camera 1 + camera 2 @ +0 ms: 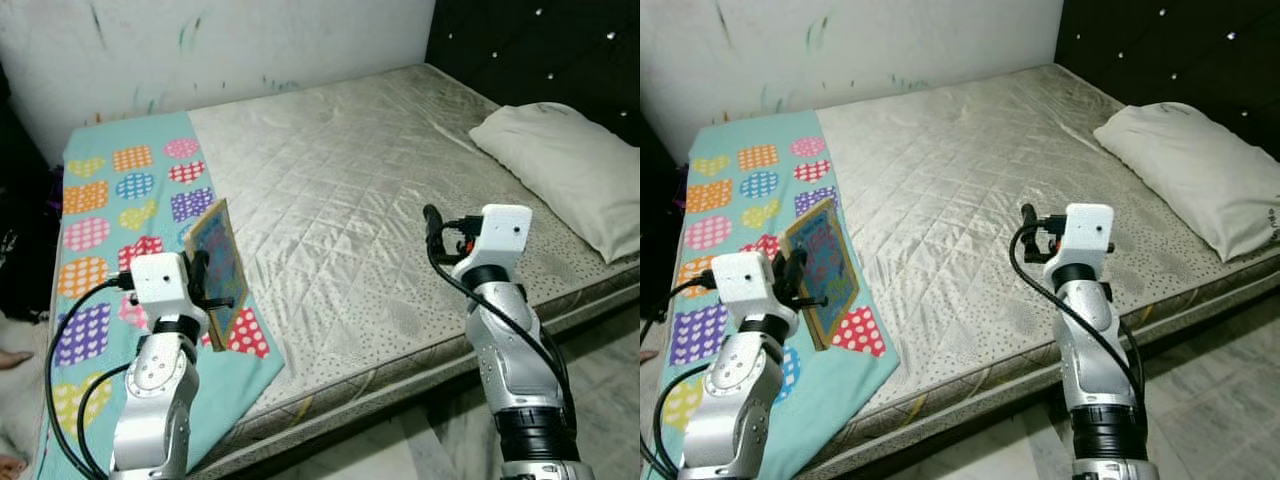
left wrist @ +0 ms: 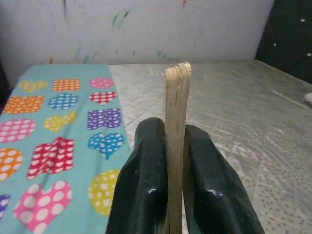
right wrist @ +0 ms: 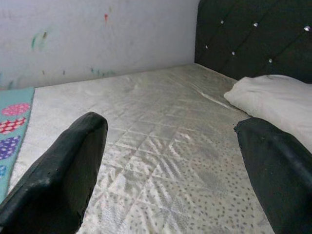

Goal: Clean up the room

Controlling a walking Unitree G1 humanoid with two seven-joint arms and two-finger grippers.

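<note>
Two jointed silver metal arms carried white boxy wrist housings, looping black cables, and glossy black rubbery fingers [image 2: 146, 195] with rounded tips.

We could not read the print on the board [image 1: 218, 262], and the left gripper [image 2: 174, 161] hid its lower edge. The pillow [image 1: 570, 170] ran off the frame's right edge. A dark heap [image 1: 20, 250] beside the bed [image 1: 380, 200] stayed unidentifiable.

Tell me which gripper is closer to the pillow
The right. The right gripper hangs open over the mattress a short way from the pillow; the left gripper is across the bed, shut on a thin wooden board.
</note>
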